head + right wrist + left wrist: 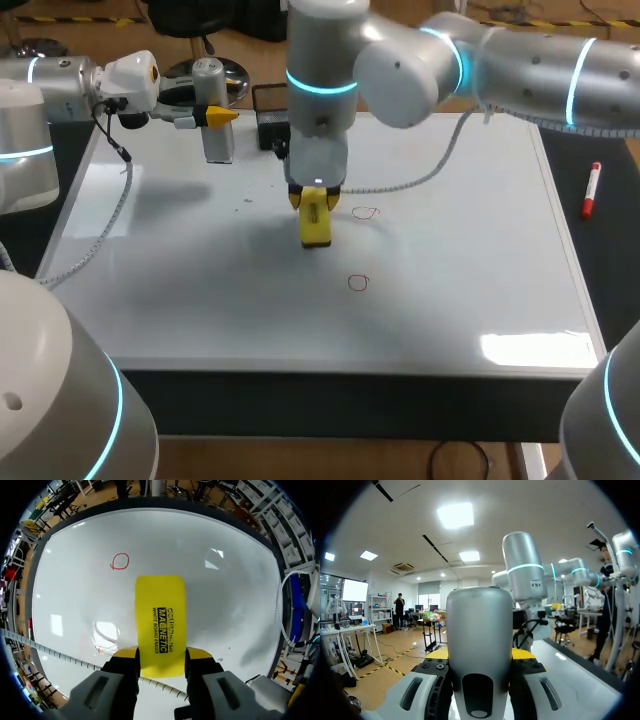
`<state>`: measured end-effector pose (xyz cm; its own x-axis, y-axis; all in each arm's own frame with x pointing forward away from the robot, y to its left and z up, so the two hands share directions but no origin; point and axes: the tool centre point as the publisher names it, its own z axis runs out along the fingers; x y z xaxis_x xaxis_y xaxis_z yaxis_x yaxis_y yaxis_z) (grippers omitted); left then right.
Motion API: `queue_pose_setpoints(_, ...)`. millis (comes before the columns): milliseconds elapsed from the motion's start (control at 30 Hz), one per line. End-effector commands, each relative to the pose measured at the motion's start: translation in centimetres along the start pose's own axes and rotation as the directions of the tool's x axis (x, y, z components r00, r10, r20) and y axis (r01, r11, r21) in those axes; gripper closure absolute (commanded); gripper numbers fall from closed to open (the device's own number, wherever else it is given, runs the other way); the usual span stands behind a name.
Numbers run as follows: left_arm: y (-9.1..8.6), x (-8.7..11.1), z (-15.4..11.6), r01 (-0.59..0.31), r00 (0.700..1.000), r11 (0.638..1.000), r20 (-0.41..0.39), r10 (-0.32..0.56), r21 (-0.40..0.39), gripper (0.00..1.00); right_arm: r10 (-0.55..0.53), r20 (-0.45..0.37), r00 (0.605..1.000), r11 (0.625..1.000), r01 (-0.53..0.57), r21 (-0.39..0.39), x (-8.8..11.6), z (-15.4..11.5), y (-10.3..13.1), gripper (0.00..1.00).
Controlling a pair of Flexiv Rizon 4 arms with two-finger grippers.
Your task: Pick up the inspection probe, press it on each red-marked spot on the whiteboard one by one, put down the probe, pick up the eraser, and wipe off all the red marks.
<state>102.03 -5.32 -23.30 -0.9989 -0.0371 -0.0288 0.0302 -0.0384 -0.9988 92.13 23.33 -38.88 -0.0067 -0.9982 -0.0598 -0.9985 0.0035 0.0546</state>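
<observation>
The grey cylindrical probe (214, 125) stands upright over the whiteboard's far left corner, and my left gripper (221, 116) is shut on it. In the left wrist view the probe (479, 630) fills the space between that gripper's (480, 654) yellow tips. My right arm comes past the middle, its gripper (313, 200) shut on the yellow eraser (316, 224), which is held above the whiteboard (470, 260). One red circle (367, 212) lies just right of the eraser, another (358, 283) nearer the front. In the right wrist view the eraser (161, 620) sits between the gripper's (161, 655) tips, a red circle (120, 561) ahead and a faint red mark (102, 647) beside it.
A red marker pen (592, 190) lies on the dark table right of the whiteboard. A black box (270, 115) sits at the board's far edge. A grey cable (100, 235) from my left arm trails along the board's left side.
</observation>
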Motion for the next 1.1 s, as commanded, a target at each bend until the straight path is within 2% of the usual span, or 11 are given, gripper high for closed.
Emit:
queue_pose_setpoints(33, -0.1, 0.0, 0.0, 0.0, 1.0, 1.0, 0.0, 0.0, -0.001, 1.0, -0.003, -0.008, 1.0, 1.0, 0.004, 0.019, 0.9, -2.3, -0.4, 1.0)
queue_pose_setpoints(333, -0.1, 0.0, 0.0, 0.0, 1.0, 1.0, 0.0, 0.0, -0.001, 1.0, -0.005, -0.025, 1.0, 1.0, 0.005, 0.016, 0.8, -2.2, -0.7, 1.0)
queue_pose_setpoints(667, -0.1, 0.0, 0.0, 0.0, 1.0, 1.0, 0.0, 0.0, -0.001, 1.0, -0.022, 0.021, 1.0, 0.999, 0.022, -0.036, -2.9, 0.2, 3.2, 1.0)
queue_pose_setpoints(1100, -0.1, 0.0, 0.0, 0.0, 1.0, 1.0, 0.0, 0.0, -0.001, 1.0, -0.057, 0.001, 0.998, 0.996, 0.057, -0.061, -4.6, 2.5, 4.5, 1.0)
